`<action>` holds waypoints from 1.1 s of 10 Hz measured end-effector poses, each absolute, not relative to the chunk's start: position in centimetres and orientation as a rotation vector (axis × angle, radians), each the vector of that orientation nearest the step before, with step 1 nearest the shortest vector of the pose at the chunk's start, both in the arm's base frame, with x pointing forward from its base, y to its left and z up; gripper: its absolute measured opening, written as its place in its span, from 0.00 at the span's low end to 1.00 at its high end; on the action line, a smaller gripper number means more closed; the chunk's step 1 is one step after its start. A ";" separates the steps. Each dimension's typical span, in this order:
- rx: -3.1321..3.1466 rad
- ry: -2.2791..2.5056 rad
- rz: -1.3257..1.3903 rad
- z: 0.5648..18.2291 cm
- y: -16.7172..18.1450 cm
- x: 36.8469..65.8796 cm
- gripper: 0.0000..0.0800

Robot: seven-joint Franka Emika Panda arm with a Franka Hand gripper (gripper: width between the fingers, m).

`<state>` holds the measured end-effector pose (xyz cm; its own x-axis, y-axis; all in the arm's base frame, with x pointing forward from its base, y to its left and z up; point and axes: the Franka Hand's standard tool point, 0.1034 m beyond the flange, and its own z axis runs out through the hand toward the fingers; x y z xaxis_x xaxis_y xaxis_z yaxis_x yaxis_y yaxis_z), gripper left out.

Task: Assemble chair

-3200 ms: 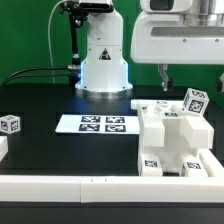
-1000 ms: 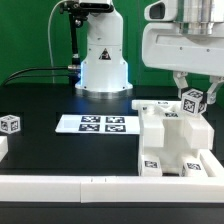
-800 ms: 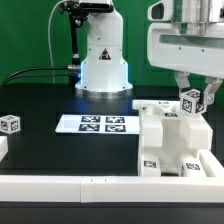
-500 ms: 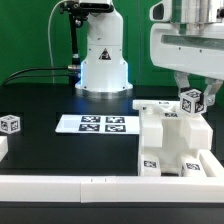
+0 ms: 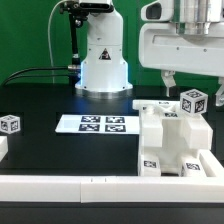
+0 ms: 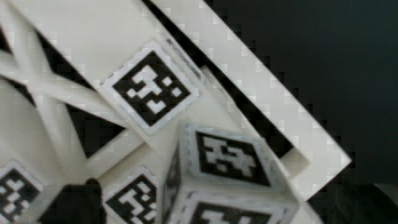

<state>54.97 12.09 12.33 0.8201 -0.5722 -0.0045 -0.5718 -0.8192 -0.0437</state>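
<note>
Tool: jaws wide, empty, still low at the chair's top.
Change: tagged block just released, left standing atop the chair.
Chair: on tabletop, exterior view's right.
Meaning: placement likely complete.

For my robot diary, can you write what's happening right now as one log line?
step: chair assembly | gripper: open, around tagged block | block: resting on chair parts, not held

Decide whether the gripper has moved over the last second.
Yes. The gripper has turned, judged against the chair, which stands fixed. Its fingers flanked the tagged block on top of the chair; now they flank it at a different angle.
</note>
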 end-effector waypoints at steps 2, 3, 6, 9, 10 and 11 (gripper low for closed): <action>-3.025 0.724 -0.019 12.2 12.1 54.8 0.81; -3.049 0.625 -0.021 12.2 12.0 54.8 0.81; -3.118 0.153 -0.034 12.1 11.9 54.8 0.81; -3.118 0.223 -0.057 11.7 11.8 54.5 0.65; -3.111 0.291 -0.055 11.6 11.8 54.5 0.48; -3.097 0.409 -0.052 11.6 11.8 54.5 0.48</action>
